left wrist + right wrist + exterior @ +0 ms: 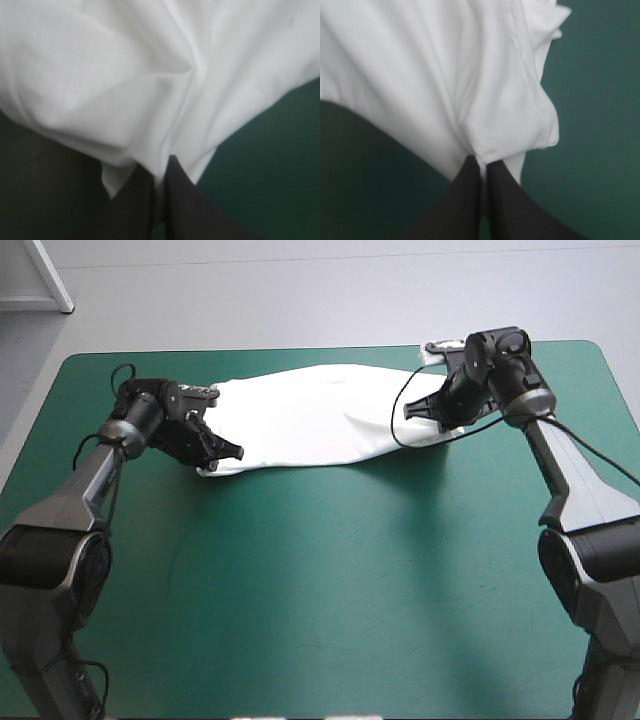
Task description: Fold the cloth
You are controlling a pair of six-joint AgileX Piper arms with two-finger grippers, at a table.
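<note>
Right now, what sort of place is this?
Probably a robot test bench: a table with a teal-green cover, and the left gripper and right gripper each pinching one end of a white T-shirt.

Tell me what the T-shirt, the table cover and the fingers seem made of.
T-shirt: soft matte fabric, probably cotton; it drapes and creases, with a stitched seam. Cover: smooth teal-green sheet, faint sheen; material unclear. Fingers: matte black, likely plastic or rubber; no shine.
</note>
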